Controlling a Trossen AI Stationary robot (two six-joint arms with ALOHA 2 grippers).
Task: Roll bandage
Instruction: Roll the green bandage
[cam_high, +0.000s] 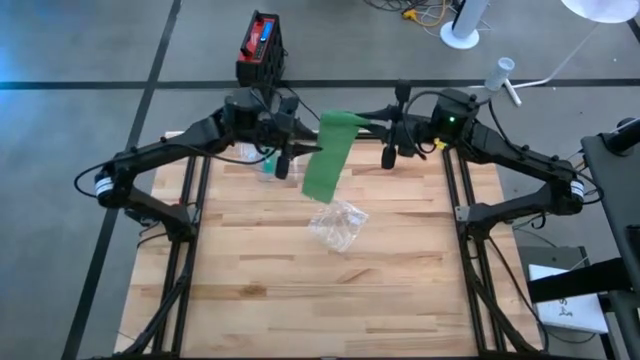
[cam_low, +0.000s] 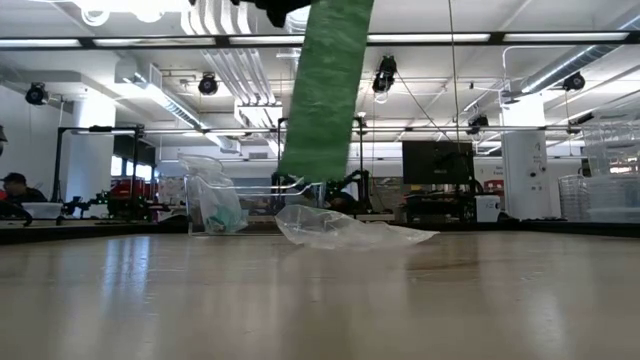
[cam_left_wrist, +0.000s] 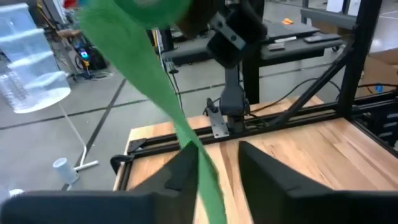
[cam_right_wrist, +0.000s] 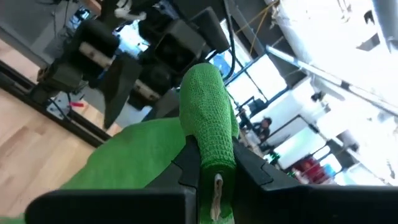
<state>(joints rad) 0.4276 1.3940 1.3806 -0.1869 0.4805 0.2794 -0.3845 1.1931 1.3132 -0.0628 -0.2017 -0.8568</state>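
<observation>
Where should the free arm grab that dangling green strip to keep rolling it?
Probably near the top of the green bandage, just below the roll in the right gripper. The left gripper should close on its flat faces, since the tail hangs loose and thin.

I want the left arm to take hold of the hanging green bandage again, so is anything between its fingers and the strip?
Nothing visible is. The green bandage already hangs between the left gripper's parted fingers. The right gripper holds the rolled end. The clear plastic wrapper lies on the table below the strip.
</observation>
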